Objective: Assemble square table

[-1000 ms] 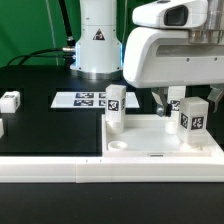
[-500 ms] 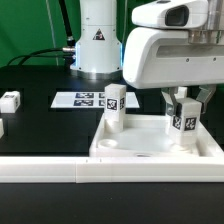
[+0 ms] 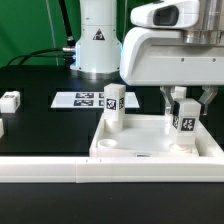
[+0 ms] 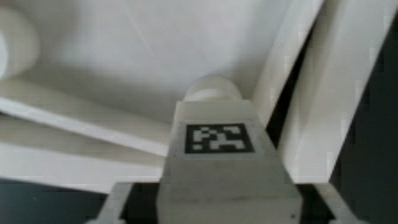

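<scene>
Over on the exterior view's left a loose leg (image 3: 9,100) lies on the black table (image 3: 40,125), well apart from the work and probably waiting its turn. Another white piece is cut off by the frame edge, so I can't say what it is. Further along, the marker board (image 3: 85,99) lies flat in front of the arm's base (image 3: 97,45), clear of everything.

Then comes the square table (image 3: 150,143), lying with its rim up so the corner sockets face the gripper. Its front edge sits against the long border wall (image 3: 60,170), which I'd guess keeps it from sliding while a leg is pushed or turned. A standing leg (image 3: 114,104) is upright at the slab's back corner on that side, apparently already seated.

On the exterior view's right the gripper (image 3: 187,108) is clamped on the held leg (image 3: 186,125), one finger on either side of its top. This leg is upright with its foot down at the opposite front corner. The wrist view shows the same block (image 4: 217,130) pinched between the fingers with the slab's rim beyond it. I can't see how deep it sits in its socket.

Another leg stands close behind that corner, and the left standing leg is well off to the side.
</scene>
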